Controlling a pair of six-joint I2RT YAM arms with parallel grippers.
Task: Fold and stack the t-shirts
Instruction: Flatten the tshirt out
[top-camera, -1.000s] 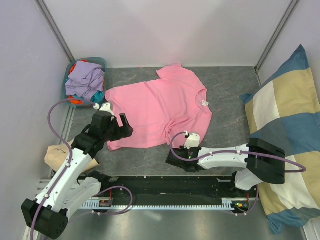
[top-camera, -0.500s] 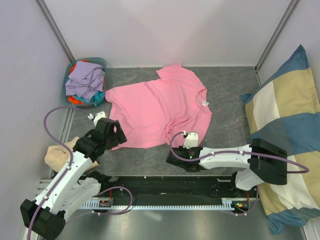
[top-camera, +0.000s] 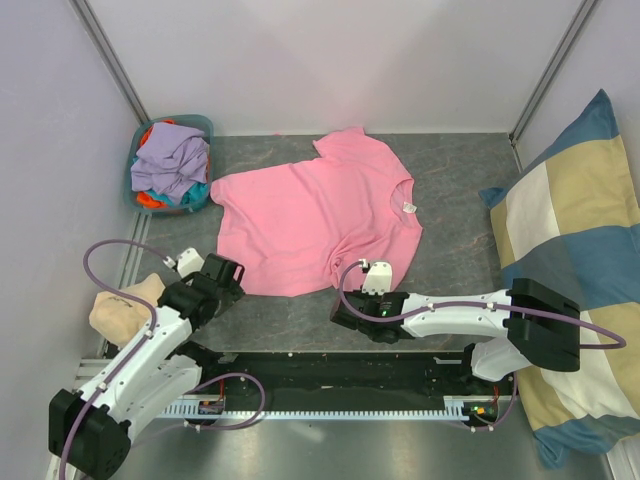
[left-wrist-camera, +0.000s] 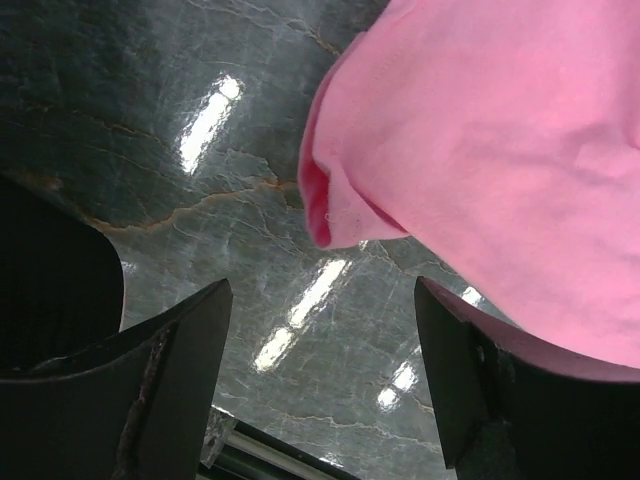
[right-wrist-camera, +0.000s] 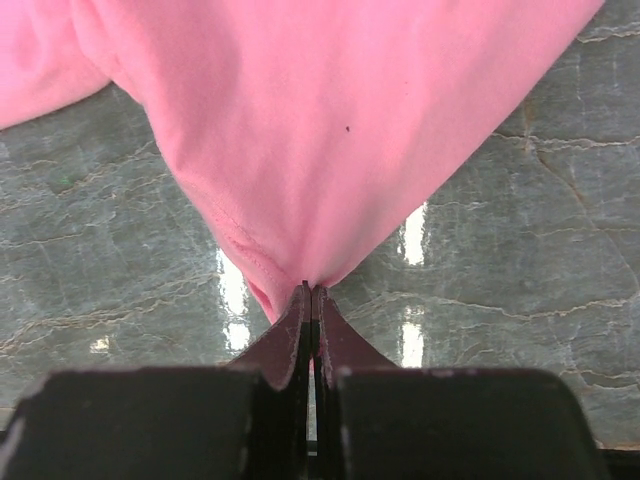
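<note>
A bright pink t-shirt (top-camera: 315, 215) lies spread on the dark marble table, its white neck label (top-camera: 408, 207) at the right. My right gripper (top-camera: 347, 297) is shut on the shirt's near hem; the right wrist view shows the pink cloth (right-wrist-camera: 330, 130) bunched between the closed fingertips. My left gripper (top-camera: 232, 275) is open and empty beside the shirt's near left corner (left-wrist-camera: 335, 215), which lies just ahead of the jaws. Lavender (top-camera: 165, 155), teal and orange t-shirts are piled in a teal basket (top-camera: 200, 125) at the far left.
A large blue-and-cream checked cushion (top-camera: 575, 270) leans along the right side. A tan lump (top-camera: 115, 310) lies at the near left by the left arm. White walls enclose the back and left. A black rail (top-camera: 340, 375) runs along the near edge.
My left gripper has come down beside the pink shirt's near left corner, moving toward me and to the left. The corner is curled up. My right gripper has stayed shut on the hem.
</note>
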